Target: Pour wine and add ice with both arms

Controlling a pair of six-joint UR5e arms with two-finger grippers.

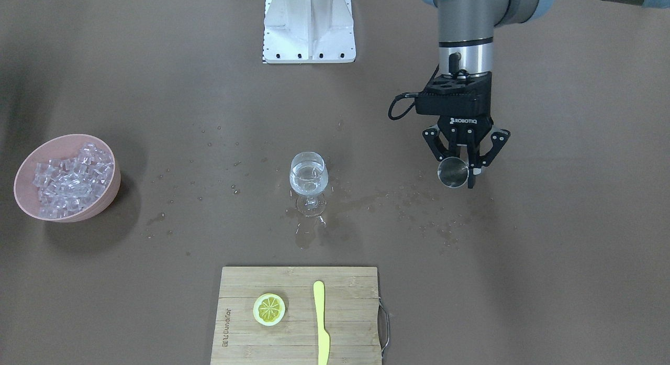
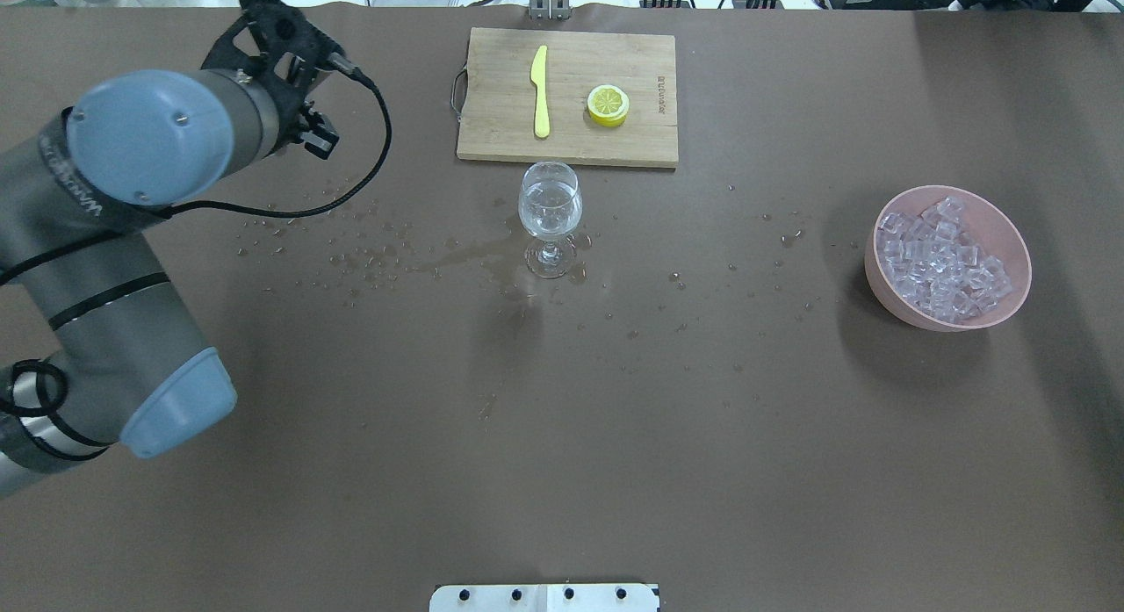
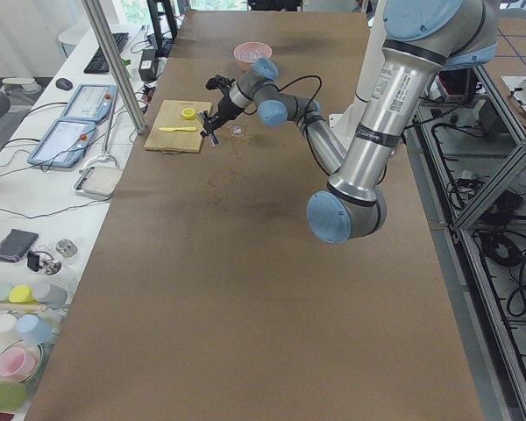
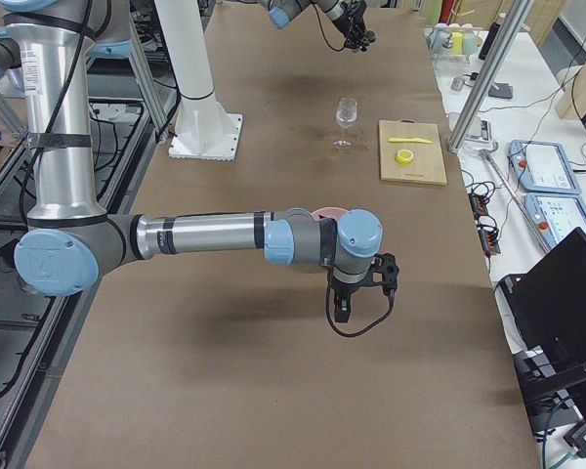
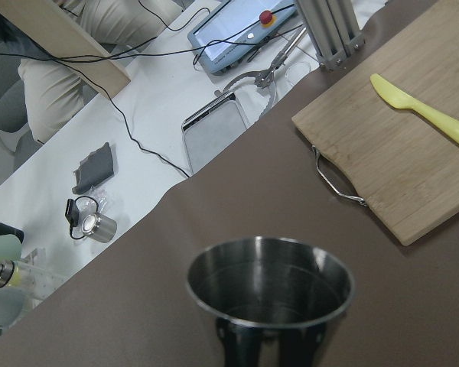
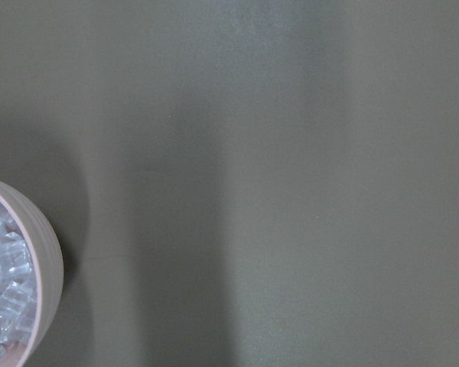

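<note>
L end effector (image 1: 459,168) clamping shiny round steel cup (image 1: 451,174), R end effector (image 4: 344,309) empty, whether open or closed unclear

The overhead and front-facing cameras look down from opposite sides, sharing the glass (image 1: 309,179); two end cameras view along the bench (image 3: 245,307); wrist cameras sit close.

Long table, matte brown cover (image 2: 615,436): fills every view. White side bench (image 3: 44,189) along the table's edge away from the robot, holding two blue-framed tablet consoles (image 3: 61,140), a black keyboard (image 3: 101,53), loose black cables and stacked pastel plastic cups (image 3: 22,329) (pink, yellow, blue, green). Silver aluminium profile post (image 3: 116,70) rises between bench and table. Dark metal framework (image 3: 500,254) along the opposite side. Light even, shadows soft.
</note>
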